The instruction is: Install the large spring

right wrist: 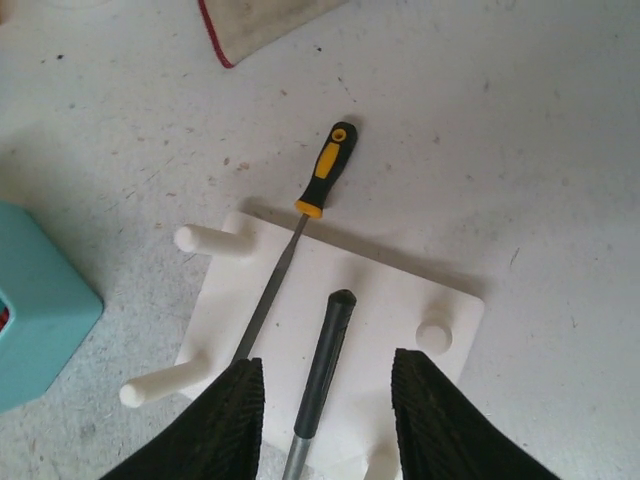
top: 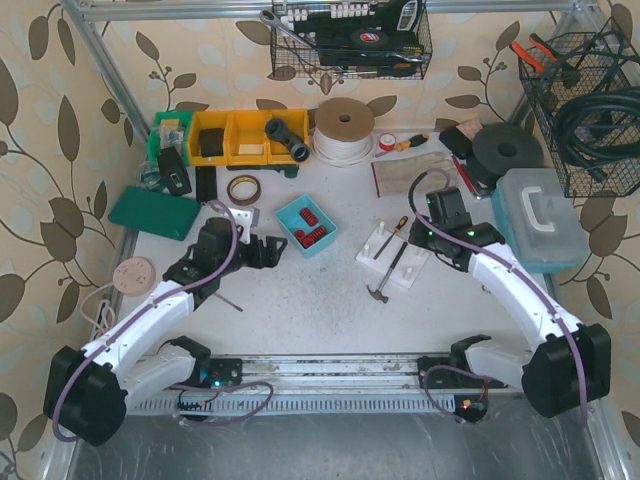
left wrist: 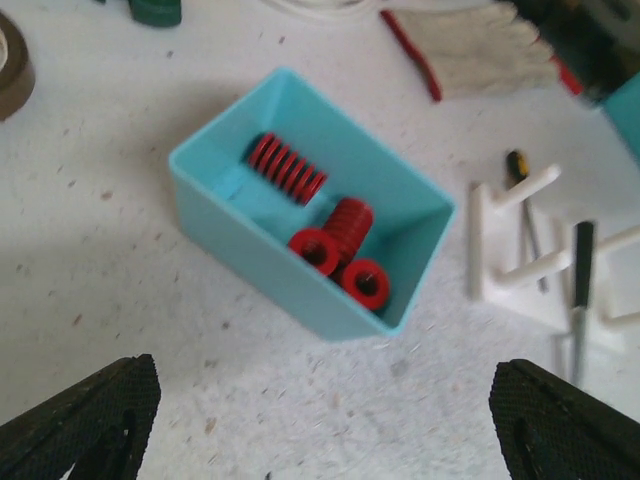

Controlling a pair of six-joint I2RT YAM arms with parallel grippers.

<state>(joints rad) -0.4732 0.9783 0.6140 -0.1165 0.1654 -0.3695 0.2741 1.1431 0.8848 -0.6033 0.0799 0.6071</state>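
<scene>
In the open teal plastic bin (left wrist: 255, 250), toward its far-left end: a long red coiled-wire spring (left wrist: 287, 168), lying on its side, clear of the three other red springs (left wrist: 345, 222) huddled toward the near-right corner. Taken here as the large one by length, though hard to rule out the stubbier trio on width alone.

Probably stiff spring steel: light enough for one arm, not fragile, unlikely to squash under the pads. Round and ribbed, though, so apt to roll or twist out of a pinch. Best gripped across the coils at mid-length, one finger down each side of the barrel, minding the bin wall near it. A light bin, too, by the look of it; liable to slide on the speckled white tabletop (left wrist: 110, 260) if nudged.

Spread wide and empty, the left end effector (left wrist: 320, 420), hovering short of the bin on its near side. Partly open and gripping nothing, the right end effector (right wrist: 325, 420), poised over the white pegged plastic base plate (right wrist: 400, 300), with a dark grey tool handle (right wrist: 328, 350) running between the fingers without evident contact. Across the same plate, a slim file with yellow-and-black handle (right wrist: 322, 175). Worth weighing before seating any spring on the stubby upright peg (right wrist: 433, 335): both tools lying close by.
</scene>
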